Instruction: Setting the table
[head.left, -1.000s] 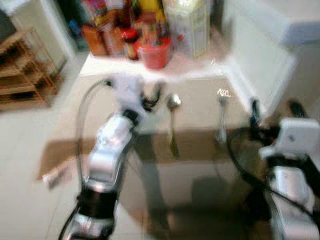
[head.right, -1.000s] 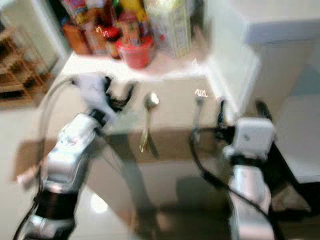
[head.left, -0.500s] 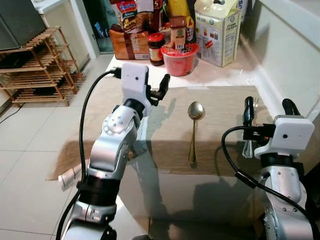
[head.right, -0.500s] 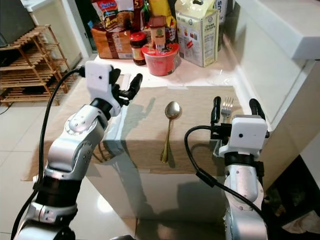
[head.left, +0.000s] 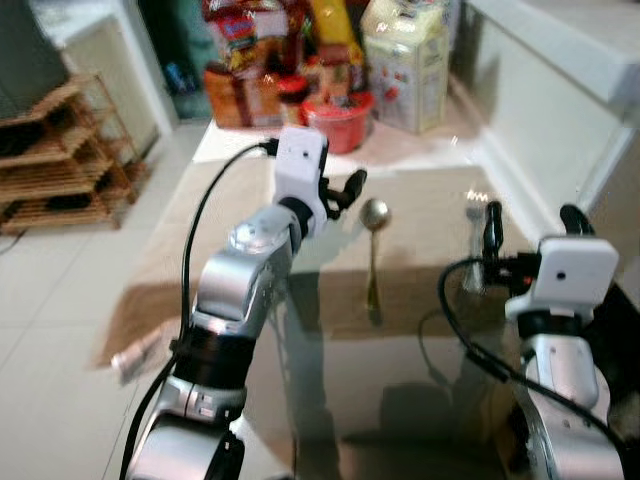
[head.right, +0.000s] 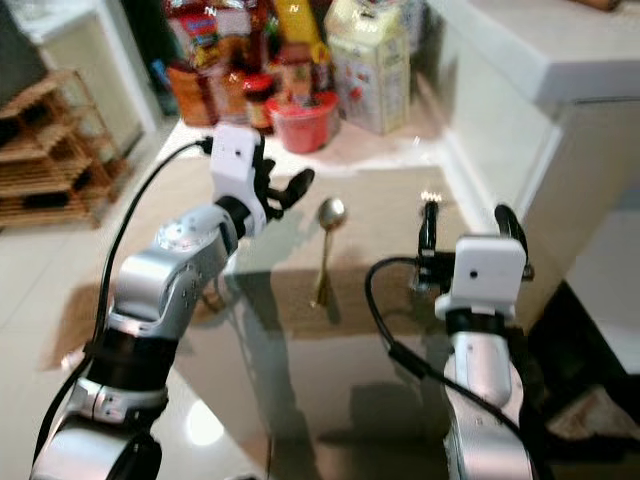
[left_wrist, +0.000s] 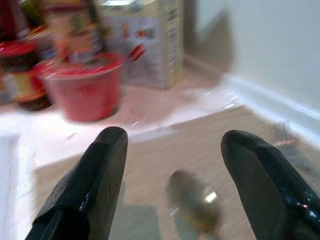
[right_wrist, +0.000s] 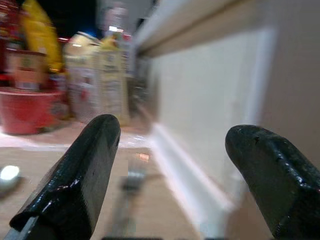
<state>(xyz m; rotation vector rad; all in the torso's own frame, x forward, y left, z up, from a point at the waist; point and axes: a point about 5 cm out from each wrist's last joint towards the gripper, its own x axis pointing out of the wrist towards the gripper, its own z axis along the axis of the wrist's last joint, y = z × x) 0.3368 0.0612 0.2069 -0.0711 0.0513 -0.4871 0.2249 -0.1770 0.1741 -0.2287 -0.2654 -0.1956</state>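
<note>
A gold-handled spoon (head.left: 373, 230) lies on the brown mat (head.left: 425, 255), bowl toward the back. My left gripper (head.left: 340, 190) hovers open just left of the spoon's bowl; in the left wrist view the spoon's bowl (left_wrist: 194, 201) lies below and between the spread fingers (left_wrist: 95, 185). A silver fork (head.left: 472, 218) rests near the mat's right edge. My right gripper (head.left: 530, 218) is open over the fork's handle end, covering part of it. Through the right wrist view, the fork (right_wrist: 128, 186) lies ahead on the mat.
Food packets, jars, a red bowl (head.left: 335, 122) and a carton (head.left: 405, 55) crowd the table's far end. A white ledge and wall (head.left: 560, 110) run along the right side. A wooden rack (head.left: 60, 150) stands on the tiled floor to the left.
The camera has shifted and blurred slightly. My left gripper has moved right, closer to the spoon's bowl. The right gripper has moved lower by the fork.
</note>
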